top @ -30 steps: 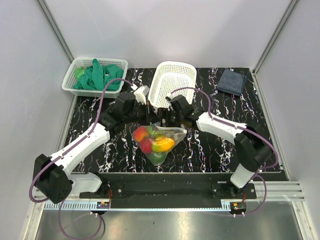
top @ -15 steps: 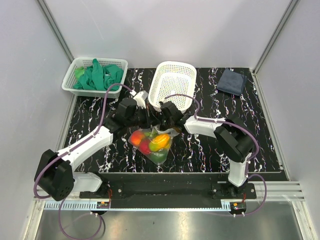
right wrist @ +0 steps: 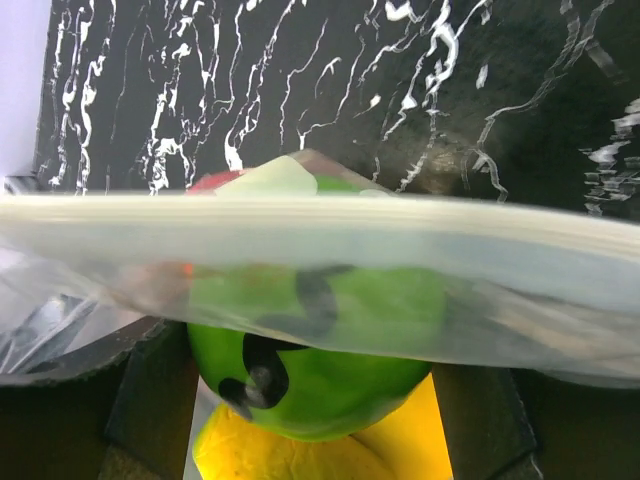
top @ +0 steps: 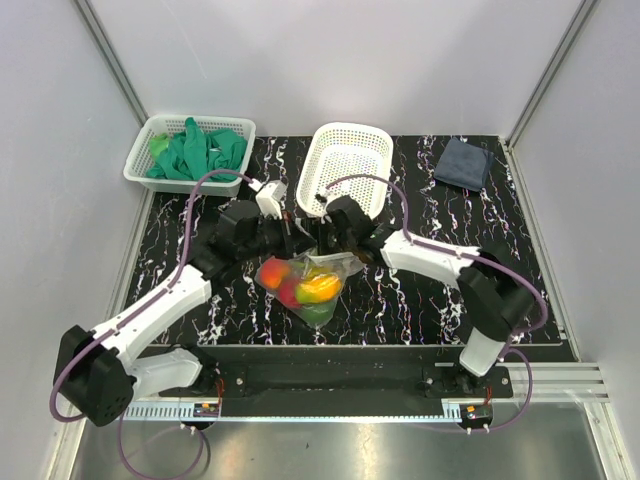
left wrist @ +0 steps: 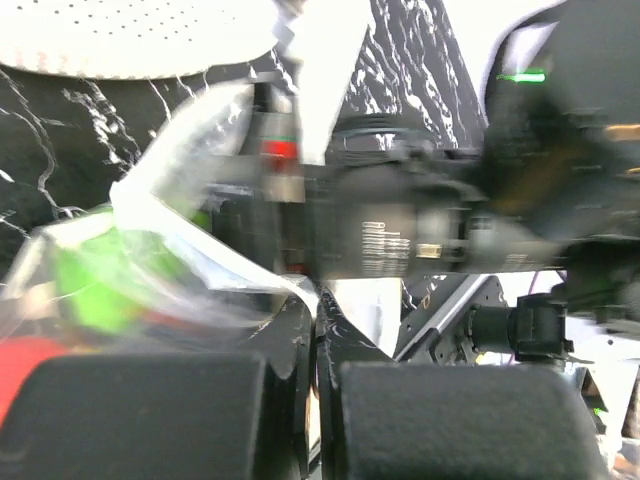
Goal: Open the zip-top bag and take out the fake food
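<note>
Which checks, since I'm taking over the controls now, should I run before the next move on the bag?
1. Left tool shut on the zip-top bag film: ok.
2. Right tool gripping the zip strip: not ok; its fingers stand apart and the strip lies across the gap.
3. Zip opened: cannot tell.
4. Fake food inside the bag: ok.
5. Room between the two tools: cannot tell; they sit very close in the top view.
</note>
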`<action>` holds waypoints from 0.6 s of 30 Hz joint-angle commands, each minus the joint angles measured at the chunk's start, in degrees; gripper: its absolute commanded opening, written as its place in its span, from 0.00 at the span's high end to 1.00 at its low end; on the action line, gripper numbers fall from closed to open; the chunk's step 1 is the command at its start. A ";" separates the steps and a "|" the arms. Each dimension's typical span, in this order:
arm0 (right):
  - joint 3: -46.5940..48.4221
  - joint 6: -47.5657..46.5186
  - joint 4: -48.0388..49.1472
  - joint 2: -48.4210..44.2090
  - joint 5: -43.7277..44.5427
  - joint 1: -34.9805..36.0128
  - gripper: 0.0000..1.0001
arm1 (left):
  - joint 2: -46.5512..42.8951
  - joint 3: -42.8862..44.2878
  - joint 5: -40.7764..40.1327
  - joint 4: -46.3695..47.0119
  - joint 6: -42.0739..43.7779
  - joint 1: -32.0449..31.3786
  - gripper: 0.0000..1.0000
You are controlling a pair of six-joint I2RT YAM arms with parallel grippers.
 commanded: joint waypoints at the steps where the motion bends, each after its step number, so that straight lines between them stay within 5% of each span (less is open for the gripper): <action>1: 3.06 -8.46 -5.20 -9.22 -0.47 0.56 0.47 | -1.23 1.77 -2.16 -2.11 4.14 1.20 1.00; 9: 2.19 -10.14 -10.66 -14.24 1.54 0.56 0.51 | -2.45 4.06 -0.93 -6.06 7.49 1.37 1.00; 18: 4.98 -1.81 -11.80 -13.28 -2.31 -3.22 0.52 | -3.07 2.66 12.52 -3.44 3.98 1.20 1.00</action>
